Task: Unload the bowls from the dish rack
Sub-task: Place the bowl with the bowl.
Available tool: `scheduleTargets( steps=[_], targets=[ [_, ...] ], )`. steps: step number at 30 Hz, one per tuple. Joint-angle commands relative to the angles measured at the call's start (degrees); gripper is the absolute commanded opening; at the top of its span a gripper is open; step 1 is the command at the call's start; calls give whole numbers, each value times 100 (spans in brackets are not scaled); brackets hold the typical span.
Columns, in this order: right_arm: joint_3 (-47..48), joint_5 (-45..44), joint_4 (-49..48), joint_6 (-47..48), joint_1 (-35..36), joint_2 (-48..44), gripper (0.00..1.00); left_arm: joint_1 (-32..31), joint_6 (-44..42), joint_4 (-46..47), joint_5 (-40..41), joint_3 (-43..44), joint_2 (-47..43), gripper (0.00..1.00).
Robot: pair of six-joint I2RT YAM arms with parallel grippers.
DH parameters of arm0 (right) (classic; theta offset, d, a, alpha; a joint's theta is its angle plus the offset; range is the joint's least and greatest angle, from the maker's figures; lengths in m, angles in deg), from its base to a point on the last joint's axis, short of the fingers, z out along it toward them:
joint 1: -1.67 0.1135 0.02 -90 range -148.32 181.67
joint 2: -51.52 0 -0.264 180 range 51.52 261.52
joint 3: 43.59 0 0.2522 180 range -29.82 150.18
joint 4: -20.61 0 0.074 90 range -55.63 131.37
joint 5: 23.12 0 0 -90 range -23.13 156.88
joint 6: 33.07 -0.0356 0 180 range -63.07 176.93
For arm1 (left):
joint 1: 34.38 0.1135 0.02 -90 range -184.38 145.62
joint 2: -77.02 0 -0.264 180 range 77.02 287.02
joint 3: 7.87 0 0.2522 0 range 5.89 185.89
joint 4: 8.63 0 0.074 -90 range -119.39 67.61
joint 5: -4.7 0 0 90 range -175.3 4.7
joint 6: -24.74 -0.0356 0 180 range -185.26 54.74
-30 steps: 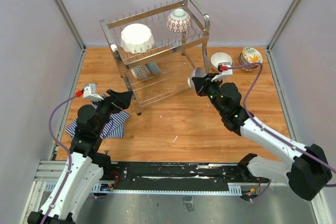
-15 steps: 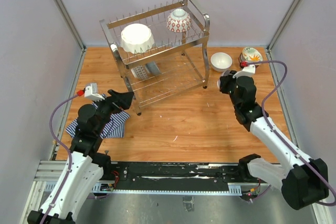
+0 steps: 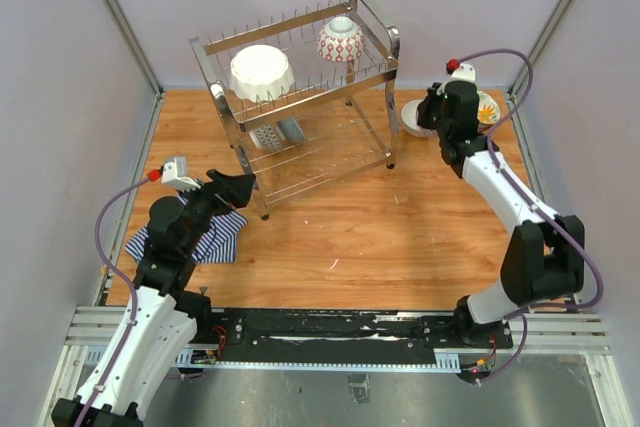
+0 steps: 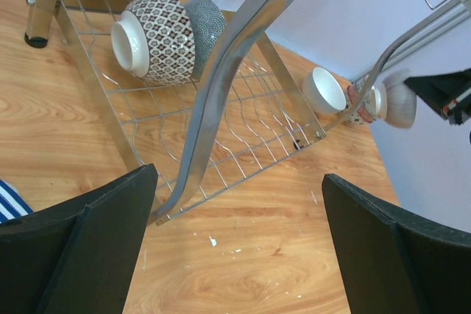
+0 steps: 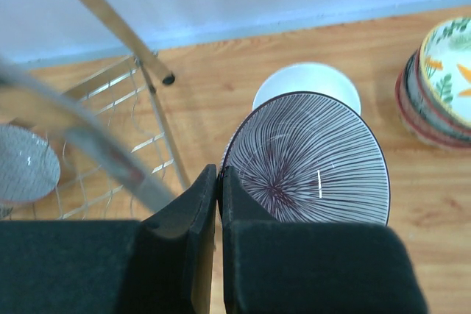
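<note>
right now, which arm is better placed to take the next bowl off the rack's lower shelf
Left. The left gripper is open and faces the patterned bowl on the lower tier of the dish rack. The right gripper is shut on a striped bowl, near the white bowl.

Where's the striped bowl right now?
In the right wrist view the right gripper holds the striped bowl by its rim, right of the rack, with the white bowl beyond it and the floral stack to its right.
</note>
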Motion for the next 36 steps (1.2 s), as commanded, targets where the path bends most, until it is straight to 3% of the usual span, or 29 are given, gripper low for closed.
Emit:
scheduleTargets(
  steps=[1,14,36],
  targets=[
    [921,416,-175,293,-366,665,1,-36,-195,225,107,236,60,100],
    [3074,810,556,655,-586,2524,1,-37,-223,342,182,129,204,100],
    [3675,399,1088,1239,-352,3472,1,-36,-119,711,2,109,572,100]
  ],
)
